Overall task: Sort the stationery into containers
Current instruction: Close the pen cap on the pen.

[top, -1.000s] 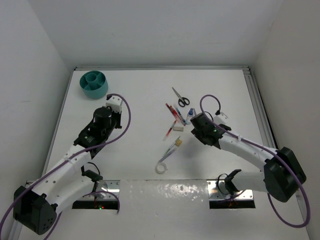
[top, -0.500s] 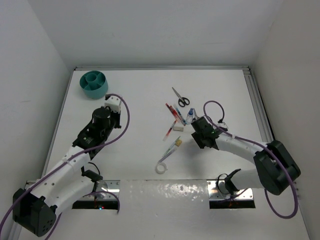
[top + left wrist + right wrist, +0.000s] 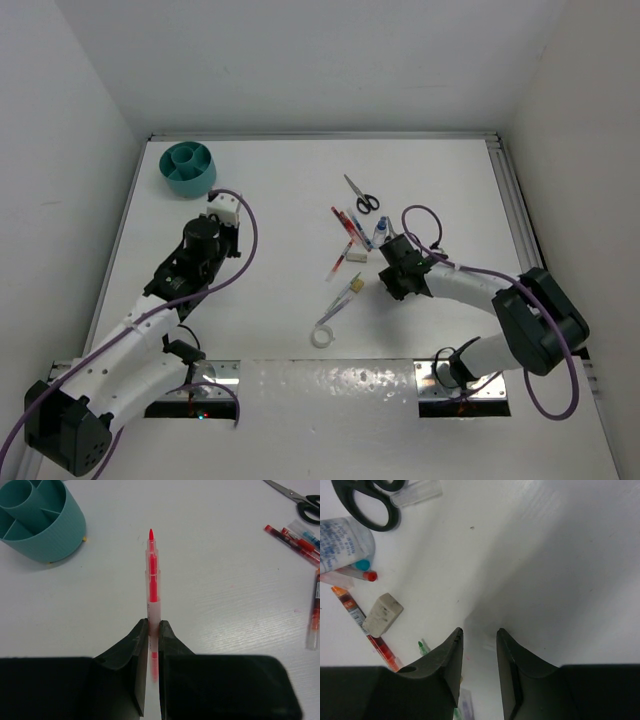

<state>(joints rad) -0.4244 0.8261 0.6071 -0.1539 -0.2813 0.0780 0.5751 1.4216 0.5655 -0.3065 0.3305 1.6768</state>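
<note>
Red pen (image 3: 153,575) is pinched in our left gripper (image 3: 153,625), jaws tight on the barrel, long axis straight out ahead w/ the tip at upper centre of the left wrist view. Teal organiser cup (image 3: 47,535) sits upper left there, up & left of the tip, not touching; left arm is nearer. Right gripper (image 3: 479,642): narrow gap, nothing in it, eraser (image 3: 382,614) & scissors (image 3: 367,505) off left.
</note>
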